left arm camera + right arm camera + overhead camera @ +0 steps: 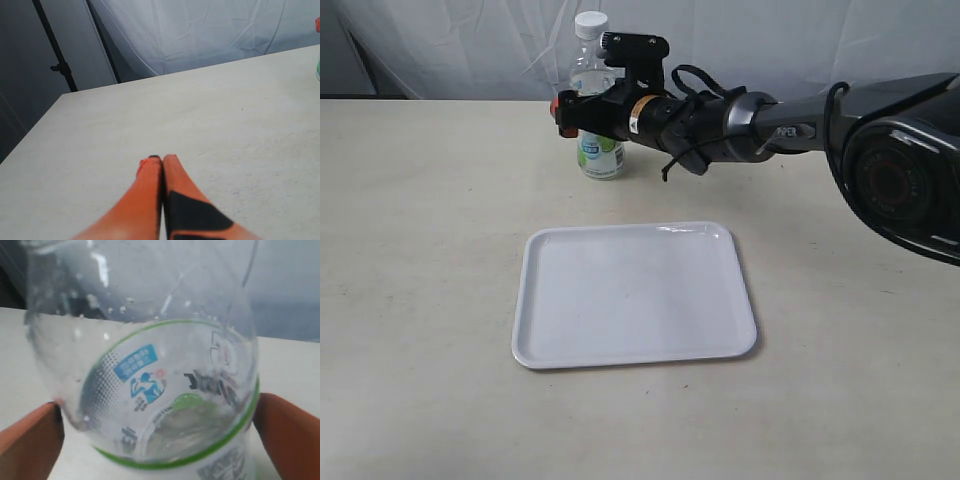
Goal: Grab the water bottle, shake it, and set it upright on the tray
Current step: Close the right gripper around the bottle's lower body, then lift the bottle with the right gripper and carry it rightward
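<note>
The water bottle (pixel 601 152), clear with a white cap and a green and blue label, stands upright on the table behind the tray (pixel 527 290). My right gripper (pixel 578 112) reaches in from the right and sits around the bottle's middle. In the right wrist view the bottle (pixel 150 390) fills the gap of the right gripper (pixel 157 415), and both orange fingers (pixel 30 435) are open on either side of it. My left gripper (pixel 162 158) is shut with nothing in it, well above bare table; it does not show in the exterior view.
The white tray lies flat in the middle of the table, in front of the bottle. A white cloth backdrop (pixel 470 50) hangs behind the table's far edge. A dark stand pole (pixel 55 55) rises beyond the table's corner in the left wrist view.
</note>
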You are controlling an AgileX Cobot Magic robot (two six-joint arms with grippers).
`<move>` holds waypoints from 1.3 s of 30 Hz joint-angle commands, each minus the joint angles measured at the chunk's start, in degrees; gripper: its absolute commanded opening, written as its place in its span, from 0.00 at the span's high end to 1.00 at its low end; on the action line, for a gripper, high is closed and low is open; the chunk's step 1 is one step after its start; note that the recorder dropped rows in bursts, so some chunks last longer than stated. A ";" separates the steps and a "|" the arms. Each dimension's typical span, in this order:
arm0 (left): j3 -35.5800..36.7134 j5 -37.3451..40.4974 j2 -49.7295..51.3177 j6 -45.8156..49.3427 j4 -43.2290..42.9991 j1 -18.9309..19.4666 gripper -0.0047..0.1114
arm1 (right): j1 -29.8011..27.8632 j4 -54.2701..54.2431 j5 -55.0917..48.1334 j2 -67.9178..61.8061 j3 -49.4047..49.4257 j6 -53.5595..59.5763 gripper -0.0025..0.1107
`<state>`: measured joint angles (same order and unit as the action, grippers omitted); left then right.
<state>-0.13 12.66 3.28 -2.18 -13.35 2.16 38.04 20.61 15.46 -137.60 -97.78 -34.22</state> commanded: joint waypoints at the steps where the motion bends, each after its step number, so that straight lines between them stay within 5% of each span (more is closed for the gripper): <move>1: 0.13 -0.76 -0.24 -0.40 0.21 0.05 0.96 | -0.01 -0.35 0.11 0.12 -0.29 0.47 0.08; 2: 0.13 -0.76 -0.24 -0.40 0.21 0.05 0.96 | -0.01 -0.35 0.11 0.12 -0.29 0.47 0.11; 7: 0.13 -0.76 -0.24 -0.40 0.21 0.05 0.96 | -0.01 -0.35 -0.97 0.12 -0.29 0.47 0.84; 9: 0.13 -0.76 -0.24 -0.40 0.21 0.05 0.96 | -0.01 -0.35 -3.90 0.12 -0.29 0.47 0.98; 28: 0.13 -0.76 -0.24 -0.40 0.21 0.05 0.96 | 1.05 7.39 -38.81 18.73 1.03 8.52 0.98; 39: 0.13 -0.76 -0.24 -0.40 0.21 0.05 0.96 | 1.44 7.14 -36.06 41.73 23.46 8.35 0.98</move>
<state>-0.13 12.66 3.28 -2.18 -13.35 2.16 39.51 26.94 -22.89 -102.80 -79.36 -25.93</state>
